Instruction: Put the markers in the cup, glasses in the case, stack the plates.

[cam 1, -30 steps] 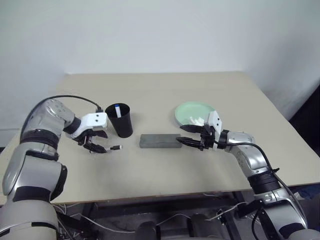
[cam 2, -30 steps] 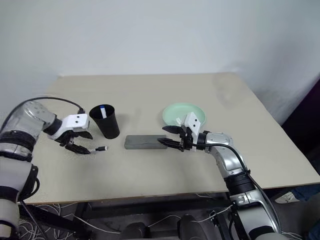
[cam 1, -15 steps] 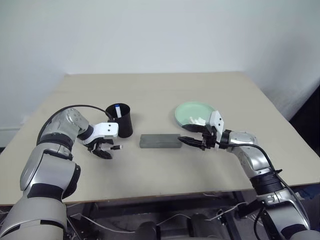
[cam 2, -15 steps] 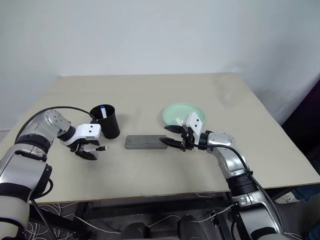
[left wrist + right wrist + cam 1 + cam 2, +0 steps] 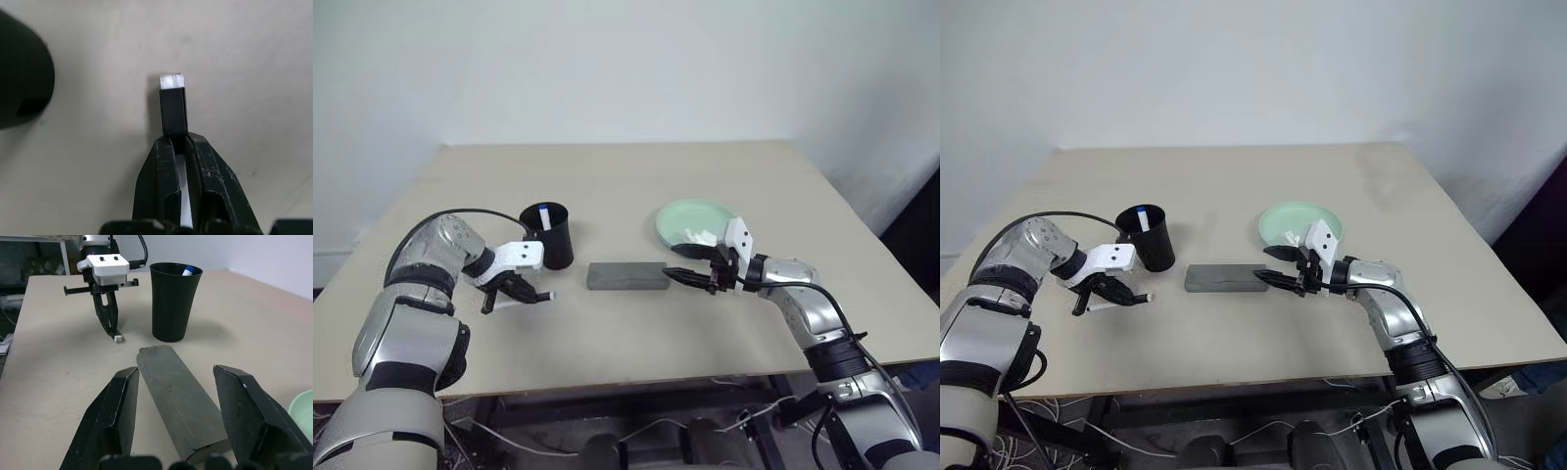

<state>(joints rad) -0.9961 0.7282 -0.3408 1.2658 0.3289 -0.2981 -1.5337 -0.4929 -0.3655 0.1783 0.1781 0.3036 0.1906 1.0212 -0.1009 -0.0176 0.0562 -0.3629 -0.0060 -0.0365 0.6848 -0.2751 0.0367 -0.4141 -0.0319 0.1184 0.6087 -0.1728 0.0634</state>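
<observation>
One marker sits in the cup [image 5: 547, 235]; left gripper [image 5: 516, 292] fingers pinch the second marker [image 5: 173, 104]; right gripper [image 5: 690, 278] fingers spread at the closed case [image 5: 626, 277].

table [image 5: 607, 186]: beige | on it: black cup [image 5: 551, 238]; grey case [image 5: 626, 277]; green plate [image 5: 690, 219], possibly stacked

Even, soft overhead light, fairly bright; table [image 5: 636, 176] evenly lit, no glare. Shadows faint and short: a soft one beside the cup [image 5: 548, 235], a thin one under the case [image 5: 626, 277]. Head views slightly soft, mild haze on the wall. Left wrist view: marker [image 5: 173, 105] tip sharp with a narrow shadow alongside, cup blurred dark. Right wrist view: near fingers [image 5: 115, 416] soft, background clear.
</observation>
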